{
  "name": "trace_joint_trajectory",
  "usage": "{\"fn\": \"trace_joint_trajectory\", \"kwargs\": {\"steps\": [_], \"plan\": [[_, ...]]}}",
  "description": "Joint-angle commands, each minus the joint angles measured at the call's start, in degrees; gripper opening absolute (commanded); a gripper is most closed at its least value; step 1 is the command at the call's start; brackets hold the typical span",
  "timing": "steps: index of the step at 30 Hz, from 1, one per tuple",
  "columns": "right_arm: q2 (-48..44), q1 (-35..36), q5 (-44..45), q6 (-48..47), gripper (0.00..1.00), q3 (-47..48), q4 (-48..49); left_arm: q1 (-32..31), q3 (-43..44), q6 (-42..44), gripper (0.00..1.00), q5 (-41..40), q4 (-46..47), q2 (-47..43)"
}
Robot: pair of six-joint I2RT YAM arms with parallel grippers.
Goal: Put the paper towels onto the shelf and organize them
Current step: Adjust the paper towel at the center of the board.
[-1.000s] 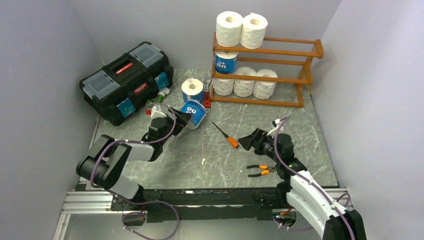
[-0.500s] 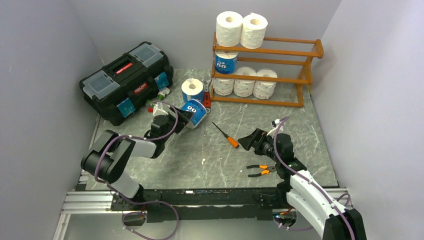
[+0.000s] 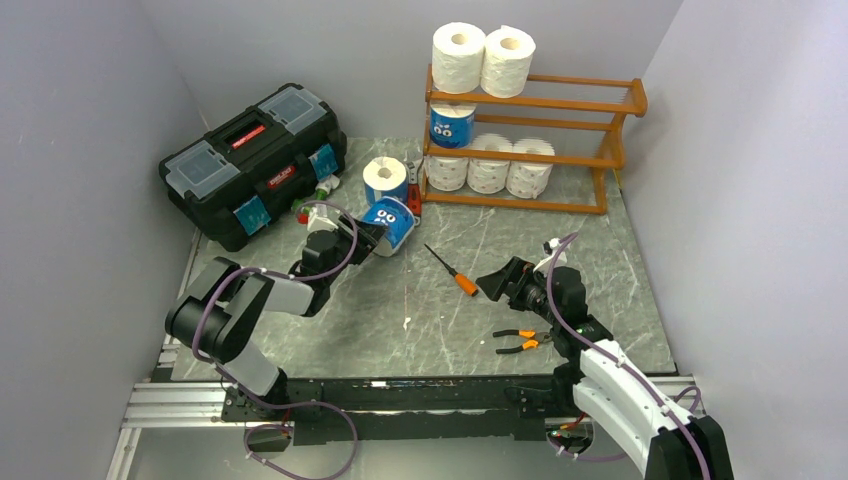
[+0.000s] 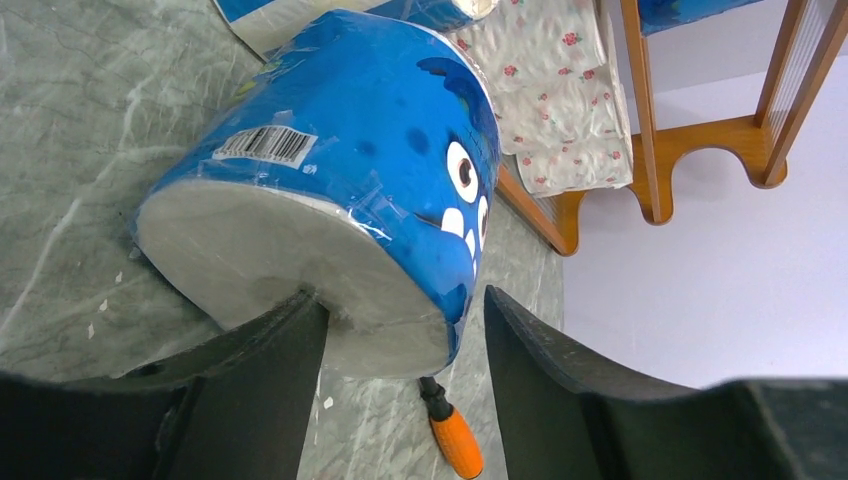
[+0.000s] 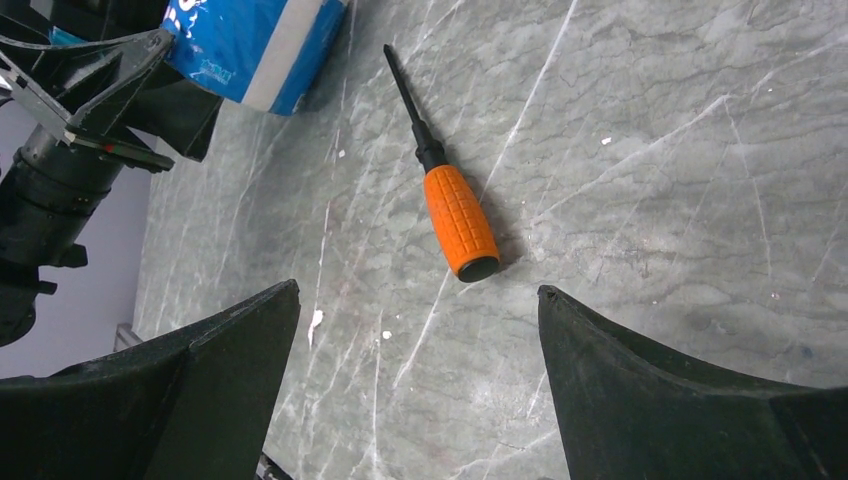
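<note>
A blue-wrapped paper towel roll (image 3: pixel 392 222) with cartoon eyes lies tilted on the table, filling the left wrist view (image 4: pixel 350 130). My left gripper (image 3: pixel 368 236) is open around its wall (image 4: pixel 402 300): one finger at the hollow core, the other a small gap outside the wrapper. A second blue roll (image 3: pixel 385 180) stands upright behind it. The wooden shelf (image 3: pixel 560 103) holds two white rolls (image 3: pixel 482 58) on top, one blue roll (image 3: pixel 451 125) on the middle tier and three white rolls (image 3: pixel 488 172) at the bottom. My right gripper (image 3: pixel 497 280) is open and empty above the table (image 5: pixel 417 290).
A black toolbox (image 3: pixel 255 160) stands at the back left with small items beside it. An orange-handled screwdriver (image 3: pixel 455 272) lies mid-table, just ahead of the right gripper (image 5: pixel 455 215). Orange-handled pliers (image 3: pixel 520 342) lie near the front right.
My left gripper has barely moved but has partly closed, and the tilted blue roll lies almost where it was. The right arm has not moved.
</note>
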Motion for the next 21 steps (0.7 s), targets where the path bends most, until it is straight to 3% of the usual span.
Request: {"fn": "trace_joint_trajectory", "kwargs": {"steps": [1, 11, 16, 18, 21], "plan": [[-0.2, 0.1, 1.1, -1.2, 0.90, 0.9, 1.0, -0.3, 0.1, -0.2, 0.60, 1.3, 5.4, 0.0], [-0.9, 0.1, 1.6, -1.3, 0.90, 1.1, 0.2, -0.3, -0.5, 0.2, 0.42, 1.9, 6.7, -0.4], [-1.1, 0.1, 1.7, -1.3, 0.90, 1.3, -0.2, -0.3, -2.1, 1.4, 0.40, 0.7, 5.1, -5.1], [-1.3, 0.1, 1.9, -1.4, 0.90, 1.3, -0.6, -0.2, -2.4, 2.9, 0.39, 0.4, 1.3, -8.6], [-1.9, 0.1, 2.2, -1.2, 0.90, 1.1, -0.7, -0.3, 0.6, 6.8, 0.36, 0.6, -12.4, -15.2]]}}
